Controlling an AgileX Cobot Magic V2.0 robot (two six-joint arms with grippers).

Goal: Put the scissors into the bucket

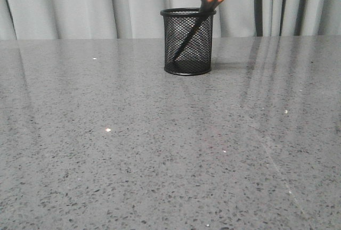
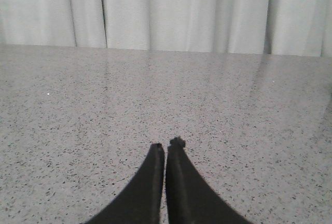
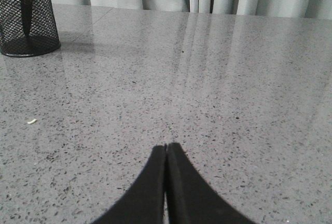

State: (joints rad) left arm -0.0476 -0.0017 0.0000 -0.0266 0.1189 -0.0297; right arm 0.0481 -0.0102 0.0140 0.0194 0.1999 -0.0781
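Leaning in the mesh bucket (image 1: 188,41), scissors (image 1: 205,11) blades down, handles above rim; my left gripper (image 2: 166,145) and right gripper (image 3: 166,145) both pinched together, holding nothing.

Bucket (image 1: 188,42) stands upright on the table (image 1: 133,150), toward the far edge, slightly right of centre in the front view. Curtain (image 1: 80,3) hangs behind the table, past the bucket. Scissors (image 1: 205,14) sit inside the bucket, blades down, tilted: tips at the lower left of the base, handles up and out over the right side of the rim. In the right wrist view the bucket (image 3: 28,19) stands well apart from the right gripper (image 3: 166,146), which is over the table.
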